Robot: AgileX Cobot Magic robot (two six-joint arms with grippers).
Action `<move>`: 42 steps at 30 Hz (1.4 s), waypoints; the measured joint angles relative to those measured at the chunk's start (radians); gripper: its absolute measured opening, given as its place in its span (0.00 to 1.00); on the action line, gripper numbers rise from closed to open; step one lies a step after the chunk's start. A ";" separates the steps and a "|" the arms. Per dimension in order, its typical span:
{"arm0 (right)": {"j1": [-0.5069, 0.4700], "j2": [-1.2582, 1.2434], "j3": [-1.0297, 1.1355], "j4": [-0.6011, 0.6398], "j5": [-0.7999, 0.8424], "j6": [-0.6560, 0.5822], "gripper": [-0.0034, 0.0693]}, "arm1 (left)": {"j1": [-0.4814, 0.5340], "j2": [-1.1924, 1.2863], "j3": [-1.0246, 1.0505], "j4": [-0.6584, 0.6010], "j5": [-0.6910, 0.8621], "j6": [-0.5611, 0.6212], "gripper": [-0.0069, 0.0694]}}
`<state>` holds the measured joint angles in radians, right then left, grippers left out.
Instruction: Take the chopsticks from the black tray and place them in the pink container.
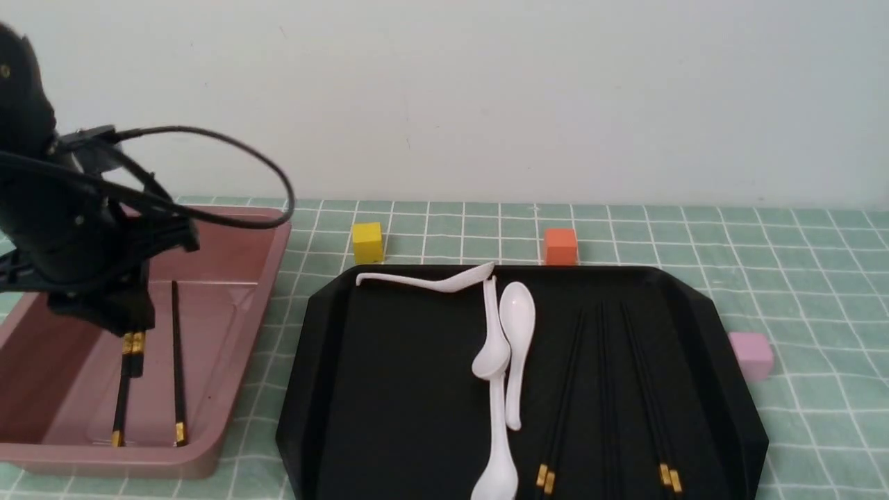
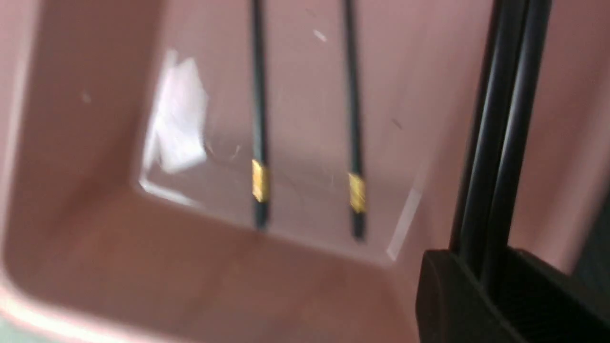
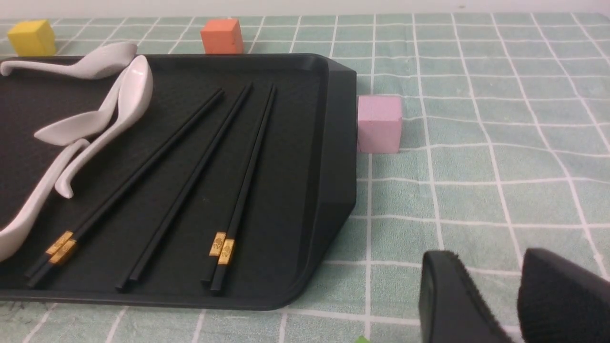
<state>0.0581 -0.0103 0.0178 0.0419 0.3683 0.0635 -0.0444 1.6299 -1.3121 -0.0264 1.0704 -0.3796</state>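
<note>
Chopsticks in the claw [image 1: 133, 346]: one pair with gold bands side by side, pinched in the left gripper [image 1: 130, 321] and hanging steeply, thick ends down, inside the pink container [image 1: 239, 361]. I cannot tell whether the ends touch the floor.
Left claw: closed narrow on that pair; the left wrist view shows both sticks running out between its fingers [image 2: 452, 295].
Right claw: the right gripper [image 3: 495, 274] holds nothing and its fingers stand a little apart. It is low over the checked cloth [image 3: 476, 166], just off the near right corner of the black tray [image 1: 316, 361].
Lying in the container: two single chopsticks [image 1: 178, 361] flat on the floor, parallel and apart, beside the held pair.
Left on the tray: three pairs [image 3: 194, 176] on its right half, fanned slightly, with white spoons [image 1: 517, 326] to their left.
Step in hand: by my reading this is the drop-off, with the pair carried over and not yet let go.
Progress: roughly a quarter placed, a quarter in hand, and the rest waiting.
Next move calls for: opening the left jaws so the pair falls flat beside the two sticks, then rising clear of the rim.
After that: a low pinch across one thin pair on the glossy tray, steering clear of the spoons.
</note>
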 joint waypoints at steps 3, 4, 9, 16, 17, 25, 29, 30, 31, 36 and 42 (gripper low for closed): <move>0.000 0.000 0.000 0.000 0.000 0.000 0.38 | 0.007 0.059 0.006 0.044 -0.059 0.011 0.25; 0.000 0.000 0.000 0.000 0.000 0.000 0.38 | 0.007 0.080 0.007 0.052 -0.074 0.011 0.25; 0.000 0.000 0.000 0.000 0.000 0.000 0.38 | 0.007 0.160 0.007 0.092 -0.100 0.014 0.27; 0.000 0.000 0.000 0.000 0.000 0.000 0.38 | 0.007 0.152 0.008 0.092 -0.120 -0.001 0.43; 0.000 0.000 0.000 0.000 0.000 0.000 0.38 | 0.007 0.140 0.008 0.089 -0.115 -0.001 0.44; 0.000 0.000 0.000 0.000 0.000 0.000 0.38 | 0.007 -0.030 0.021 0.057 -0.002 0.001 0.24; 0.000 0.000 0.000 0.000 0.000 0.000 0.38 | 0.007 -0.193 0.118 0.014 0.003 0.044 0.08; 0.000 0.000 0.000 0.000 0.000 0.000 0.38 | 0.007 -0.232 0.147 0.005 0.000 0.050 0.07; 0.000 0.000 0.000 0.000 0.000 0.000 0.38 | 0.007 -0.282 0.187 -0.008 -0.004 0.054 0.07; 0.000 0.000 0.000 0.000 0.000 0.000 0.38 | 0.007 -0.550 0.418 -0.081 -0.056 0.080 0.07; 0.000 0.000 0.000 0.000 0.000 0.000 0.38 | 0.007 -0.910 0.742 -0.195 -0.227 0.166 0.07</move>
<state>0.0581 -0.0103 0.0178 0.0419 0.3683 0.0635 -0.0378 0.7199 -0.5701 -0.2215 0.8430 -0.2137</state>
